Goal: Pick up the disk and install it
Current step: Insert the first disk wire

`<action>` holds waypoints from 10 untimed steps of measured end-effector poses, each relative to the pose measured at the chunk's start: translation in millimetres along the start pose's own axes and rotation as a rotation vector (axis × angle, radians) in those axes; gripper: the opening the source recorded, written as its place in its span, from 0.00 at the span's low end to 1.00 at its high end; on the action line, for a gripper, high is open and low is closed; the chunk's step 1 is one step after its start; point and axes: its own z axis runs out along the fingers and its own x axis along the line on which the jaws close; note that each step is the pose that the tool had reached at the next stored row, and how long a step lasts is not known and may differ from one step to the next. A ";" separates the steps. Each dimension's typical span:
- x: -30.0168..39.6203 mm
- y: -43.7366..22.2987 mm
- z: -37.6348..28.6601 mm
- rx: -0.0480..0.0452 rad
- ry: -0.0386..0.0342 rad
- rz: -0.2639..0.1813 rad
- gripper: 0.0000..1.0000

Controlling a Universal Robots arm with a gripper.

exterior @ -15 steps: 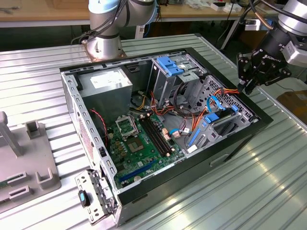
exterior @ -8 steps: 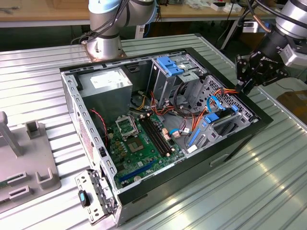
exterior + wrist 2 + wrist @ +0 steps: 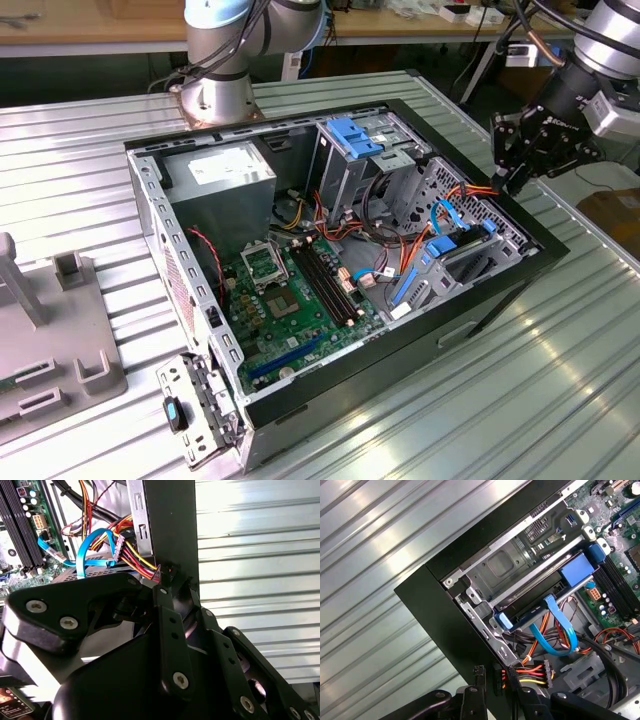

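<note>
The disk [image 3: 462, 250] lies inside the drive bay at the corner of the open computer case on the exterior view's right, its blue carrier showing around a dark body. The first wrist view shows the disk [image 3: 540, 600] between the bay's metal rails, with a thin blue cable [image 3: 560, 630] looping beside it. My gripper [image 3: 503, 183] hangs over the case's black rim just beyond that bay. In both wrist views the gripper [image 3: 170, 577] [image 3: 497, 677] looks part open around a small black connector at the end of red, yellow and orange wires [image 3: 530, 670].
The case [image 3: 540, 240] lies open on a ribbed metal table [image 3: 560, 380]. Inside are a motherboard [image 3: 300, 290], a power supply [image 3: 225, 175] and a drive cage with a blue latch [image 3: 355, 133]. The arm's base [image 3: 220, 95] stands behind. A grey fixture [image 3: 50, 340] sits at the exterior view's left.
</note>
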 end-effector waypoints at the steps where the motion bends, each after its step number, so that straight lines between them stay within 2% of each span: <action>1: -0.1 -0.1 0.6 0.0001 0.0000 0.000 0.30; 6: 0.0 0.0 1.0 -0.0001 0.0001 0.000 0.28; 7: 0.0 0.0 1.0 -0.0001 0.0001 0.000 0.16; 10: 0.0 0.1 1.3 -0.0001 0.0001 0.000 0.16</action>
